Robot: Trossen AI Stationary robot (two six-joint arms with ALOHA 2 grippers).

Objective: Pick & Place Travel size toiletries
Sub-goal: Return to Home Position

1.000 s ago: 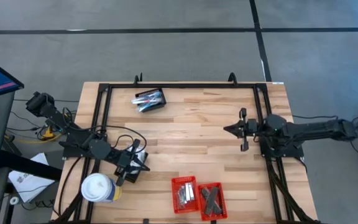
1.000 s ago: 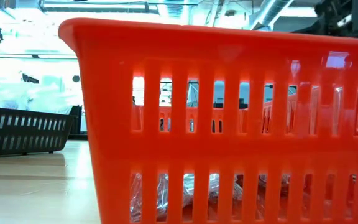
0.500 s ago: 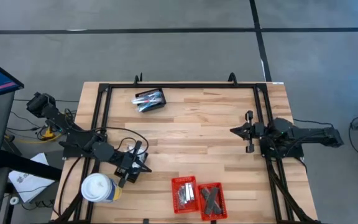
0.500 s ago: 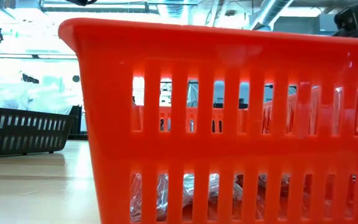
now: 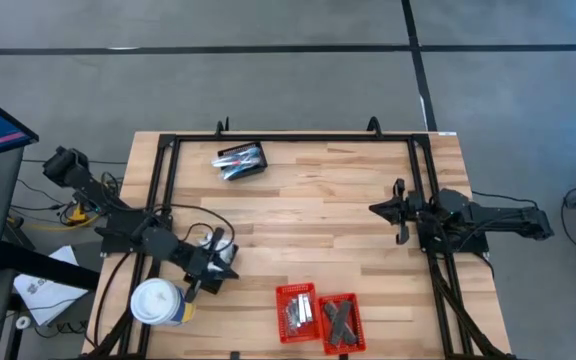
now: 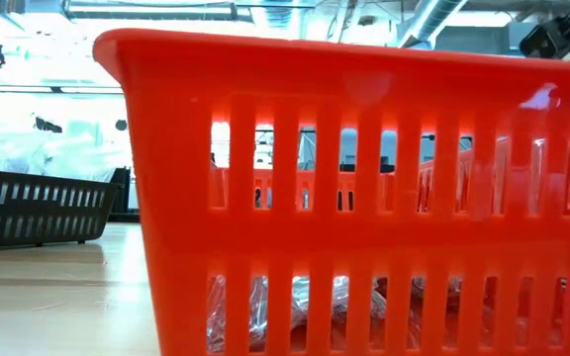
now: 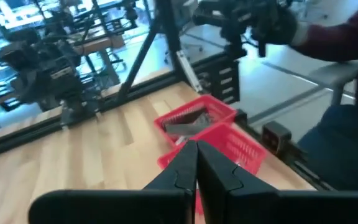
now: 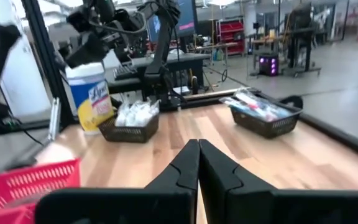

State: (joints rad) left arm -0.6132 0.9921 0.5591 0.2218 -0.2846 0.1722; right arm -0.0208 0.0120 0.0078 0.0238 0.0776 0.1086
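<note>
Red baskets (image 5: 295,288): side by side at the surface's front edge; silvery toiletries (image 5: 297,314) in the left one, dark sticks (image 5: 341,318) in the right.
Left gripper (image 7: 196,149): fingers pressed together, empty, near white cup (image 5: 156,301).
Right gripper (image 8: 198,146): fingers together, empty, right side.
Black basket (image 5: 262,152): far edge, more toiletries inside.

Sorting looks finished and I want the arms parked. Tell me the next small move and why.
Probably draw the left gripper back toward its base at the left edge. It is shut, empty, and hangs close by the black basket beside the white cup, while the right gripper, also shut, sits at the right edge.
</note>
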